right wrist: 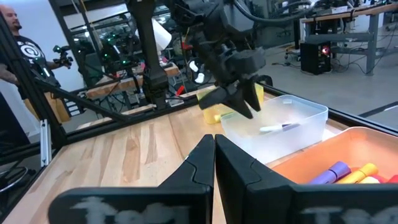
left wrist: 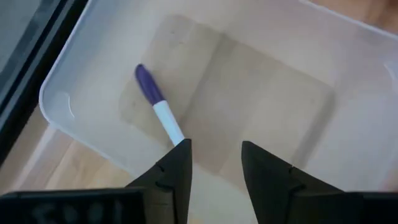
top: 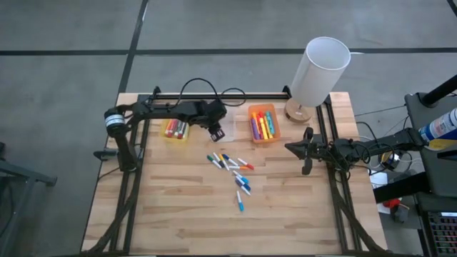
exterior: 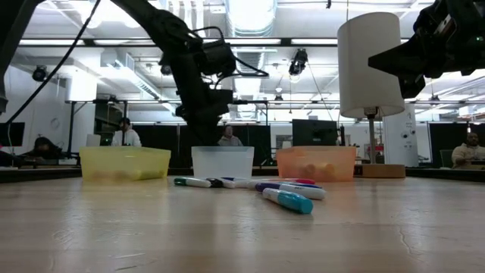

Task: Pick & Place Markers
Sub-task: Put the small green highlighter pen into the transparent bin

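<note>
Purple-capped, one marker (left wrist: 158, 107) lies in the clear bin (left wrist: 68, 99) under the released left gripper (left wrist: 214, 163); right gripper (right wrist: 214, 149) clenched empty; three bins.

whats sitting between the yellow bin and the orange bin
The clear plastic bin stands between the yellow plastic bin and orange plastic bin in the low view, a purple-capped white marker inside it.

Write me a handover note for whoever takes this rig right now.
Left gripper: open, above the clear bin; a purple-capped marker lies inside it.
Right gripper: shut, holding nothing, waiting at the table's right side.
Done: markers sit in the yellow bin and the orange bin, one in the clear bin.
Left: the loose markers mid-table.
</note>
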Controlling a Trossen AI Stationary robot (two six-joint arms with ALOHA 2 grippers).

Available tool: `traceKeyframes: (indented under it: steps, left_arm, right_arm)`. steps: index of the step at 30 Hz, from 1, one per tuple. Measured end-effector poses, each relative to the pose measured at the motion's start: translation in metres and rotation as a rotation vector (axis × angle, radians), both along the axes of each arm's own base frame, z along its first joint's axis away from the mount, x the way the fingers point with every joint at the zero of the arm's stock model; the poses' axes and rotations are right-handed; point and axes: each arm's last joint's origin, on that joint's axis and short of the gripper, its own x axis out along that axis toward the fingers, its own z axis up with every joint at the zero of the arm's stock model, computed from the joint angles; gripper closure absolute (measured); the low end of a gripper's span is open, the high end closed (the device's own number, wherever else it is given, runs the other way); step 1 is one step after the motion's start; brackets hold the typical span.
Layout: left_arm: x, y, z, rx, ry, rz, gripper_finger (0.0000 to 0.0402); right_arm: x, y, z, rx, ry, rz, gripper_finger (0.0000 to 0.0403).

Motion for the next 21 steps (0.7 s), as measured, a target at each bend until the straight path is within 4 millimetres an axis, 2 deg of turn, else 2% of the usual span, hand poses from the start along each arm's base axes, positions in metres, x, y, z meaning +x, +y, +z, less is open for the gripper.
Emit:
traceKeyframes:
  steps: [3,12,21]
  left_arm:
    - [-0.001,-0.012,0.007,0.011,0.021,-0.064,0.0269]
    - [0.006,-0.065,0.019,0.079,0.061,-0.354,0.0269]
    - [0.004,-0.114,0.014,-0.016,0.13,-0.523,0.0269]
  right_arm:
    - [0.0,0.0,0.0,-0.001,0.005,0.0,0.0394]
    - [0.0,0.0,0.0,-0.001,0.005,0.0,0.0394]
    - [0.0,0.0,-0.001,-0.001,0.005,0.0,0.0394]
